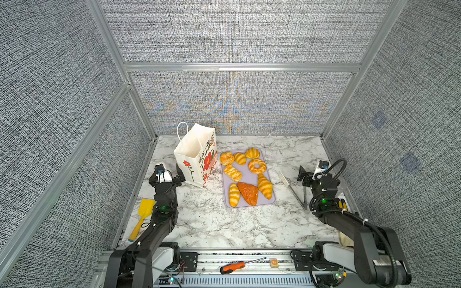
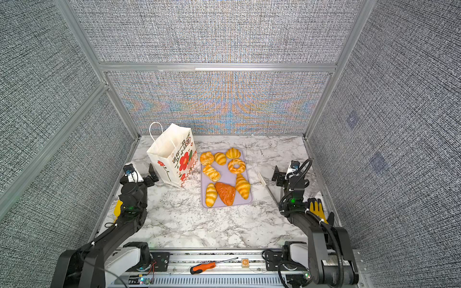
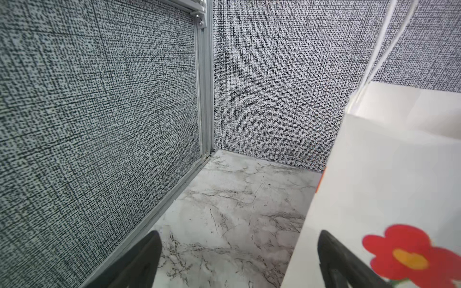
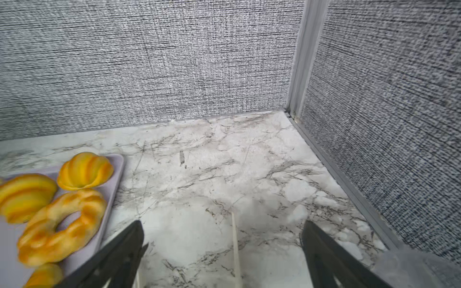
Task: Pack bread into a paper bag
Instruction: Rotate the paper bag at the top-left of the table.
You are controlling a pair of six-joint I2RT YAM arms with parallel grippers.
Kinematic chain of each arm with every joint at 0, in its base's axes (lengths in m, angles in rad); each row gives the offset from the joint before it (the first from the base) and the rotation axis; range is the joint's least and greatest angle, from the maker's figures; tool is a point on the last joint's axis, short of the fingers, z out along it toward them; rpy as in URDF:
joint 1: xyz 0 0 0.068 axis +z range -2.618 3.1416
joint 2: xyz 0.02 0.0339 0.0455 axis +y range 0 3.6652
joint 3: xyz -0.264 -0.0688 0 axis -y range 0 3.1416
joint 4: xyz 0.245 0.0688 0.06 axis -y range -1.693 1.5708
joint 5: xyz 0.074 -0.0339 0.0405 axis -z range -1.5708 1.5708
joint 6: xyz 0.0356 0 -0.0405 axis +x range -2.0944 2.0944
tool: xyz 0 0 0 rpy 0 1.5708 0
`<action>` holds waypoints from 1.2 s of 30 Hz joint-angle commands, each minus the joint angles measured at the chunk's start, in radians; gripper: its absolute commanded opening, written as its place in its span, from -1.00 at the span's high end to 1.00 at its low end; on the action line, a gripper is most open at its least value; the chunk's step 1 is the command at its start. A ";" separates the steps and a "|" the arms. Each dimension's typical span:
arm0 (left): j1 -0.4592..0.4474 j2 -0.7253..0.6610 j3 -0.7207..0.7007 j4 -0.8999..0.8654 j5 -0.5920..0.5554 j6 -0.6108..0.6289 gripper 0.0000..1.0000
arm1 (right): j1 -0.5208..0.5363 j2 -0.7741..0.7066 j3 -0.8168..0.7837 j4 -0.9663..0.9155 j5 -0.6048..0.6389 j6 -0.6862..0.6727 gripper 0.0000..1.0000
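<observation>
Black and spread wide, the left claw (image 3: 239,237) grips nothing well left of the lilac tray (image 1: 247,177), one finger (image 3: 334,251) just beside the paper bag (image 1: 197,159). That bag stands upright and open-mouthed on the marble desk (image 1: 212,224), just left of the tray's far end. All eight pieces of bread (image 1: 257,166) lie on the tray. Just right of the tray lie metal tongs (image 1: 294,193). Further right of the tray the right claw (image 4: 223,225) hangs, jaws wide and empty.
</observation>
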 commanded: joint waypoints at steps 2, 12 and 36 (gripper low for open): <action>0.000 -0.123 -0.016 -0.109 0.013 -0.048 -0.97 | 0.002 -0.045 0.059 -0.183 -0.159 0.061 -0.98; 0.000 -0.300 0.158 -0.406 0.041 -0.038 -0.94 | 0.023 -0.058 0.220 -0.499 -0.171 0.075 -0.91; 0.004 0.274 0.926 -0.986 0.335 0.155 -0.62 | 0.053 -0.040 0.278 -0.689 -0.173 0.005 -0.87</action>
